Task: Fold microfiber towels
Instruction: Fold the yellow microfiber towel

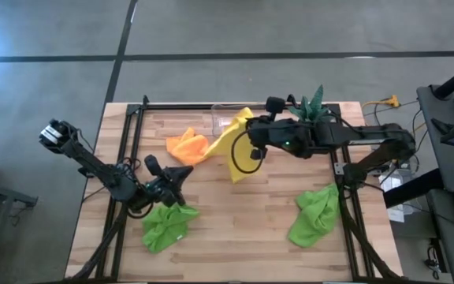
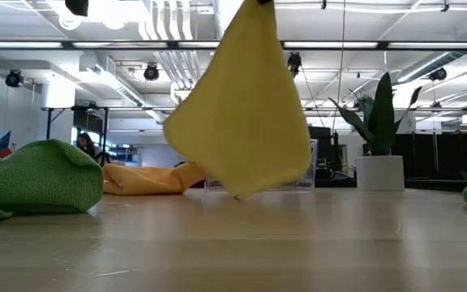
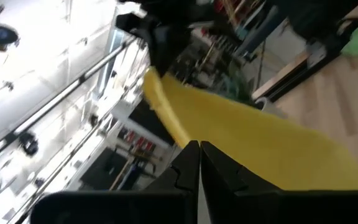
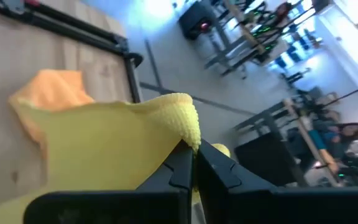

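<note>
Two lime green towels lie nearest on the table (image 1: 235,237), each in a crumpled heap: one (image 1: 166,226) at the left, just beside the left tool (image 1: 181,175), and the other (image 1: 315,216) at the right, well apart from it. The left tool is fully closed and holds nothing; it hovers high over the wood.

Farther back, the right tool (image 1: 251,120) is closed on one corner of the yellow towel (image 2: 242,105) and holds it up in the air. The cloth hangs down as a loose, soft triangle, and its lowest tip is just above the table or only brushes it; I cannot tell which.

The main risk, I think, is that this thin pinch on one corner slips, because the soft pile gives little grip, and the towel then drops in a heap. A second risk is that the free corner drags over the orange towel (image 1: 187,147), which lies bunched just beside it, and pulls it along.

At the far edge stand a clear container (image 1: 224,120) and a spiky green plant (image 1: 312,104).
</note>
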Controlling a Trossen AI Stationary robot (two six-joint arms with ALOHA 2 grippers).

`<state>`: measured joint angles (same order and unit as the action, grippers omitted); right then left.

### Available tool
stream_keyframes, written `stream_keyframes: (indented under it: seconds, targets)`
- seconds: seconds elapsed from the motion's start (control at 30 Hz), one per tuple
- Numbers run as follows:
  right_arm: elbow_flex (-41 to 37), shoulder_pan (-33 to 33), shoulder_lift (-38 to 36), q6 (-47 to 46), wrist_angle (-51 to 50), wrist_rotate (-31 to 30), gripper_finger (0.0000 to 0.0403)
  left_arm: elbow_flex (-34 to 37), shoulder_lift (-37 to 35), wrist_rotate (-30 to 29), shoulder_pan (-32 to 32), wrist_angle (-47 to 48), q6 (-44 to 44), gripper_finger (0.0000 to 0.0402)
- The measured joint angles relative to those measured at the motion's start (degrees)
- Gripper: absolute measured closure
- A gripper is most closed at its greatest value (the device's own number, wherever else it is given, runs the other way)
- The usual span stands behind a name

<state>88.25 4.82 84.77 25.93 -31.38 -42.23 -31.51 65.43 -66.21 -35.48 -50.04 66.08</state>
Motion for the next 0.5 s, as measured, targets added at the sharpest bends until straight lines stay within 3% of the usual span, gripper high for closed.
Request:
stream_keyframes:
  seconds: [0.3, 0.5]
  targets:
    - [0.0, 0.6, -0.4, 4.9, 5.6, -2.0, 0.0394, -0.4, 1.1, 3.4, 5.8, 0.0, -9.1, 0.0396]
    - [0.8, 0.8, -0.4, 9.9, 11.0, -1.9, 0.0394, -0.4, 3.8, 8.9, 12.1, 0.1, -16.0, 0.0327]
